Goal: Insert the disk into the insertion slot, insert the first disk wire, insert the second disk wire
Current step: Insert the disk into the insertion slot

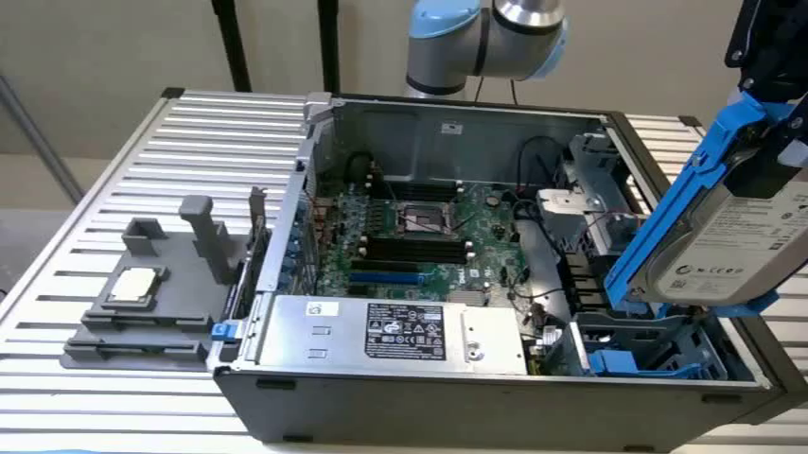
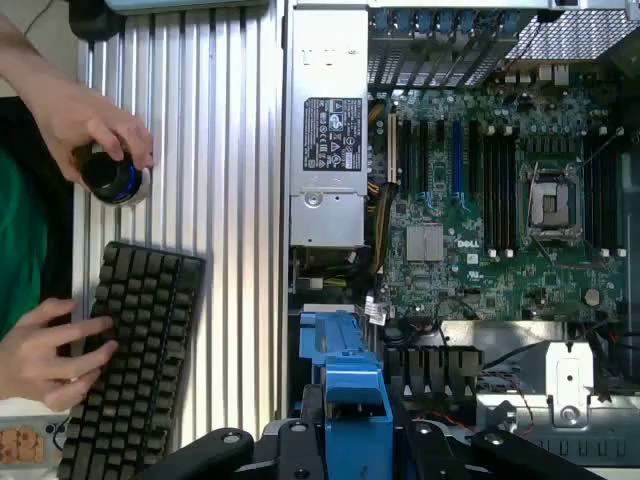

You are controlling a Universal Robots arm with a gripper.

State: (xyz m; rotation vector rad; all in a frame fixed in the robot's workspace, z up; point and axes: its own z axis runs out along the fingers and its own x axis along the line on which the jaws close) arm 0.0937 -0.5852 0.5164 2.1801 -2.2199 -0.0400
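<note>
Gripper clamped on the disk, holding it tilted with label showing, just above the insertion slot at the exterior view's right. Open computer case sits on slatted metal table. A person's hand rests on a keyboard.

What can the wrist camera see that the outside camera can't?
Wrist view: a hand on a round knob, and another hand on a black keyboard. Exterior view: a grey holder, the robot arm, and the disk lifted up, white label showing. Both: the disk's blue carrier, the power-supply box and the green motherboard.
</note>
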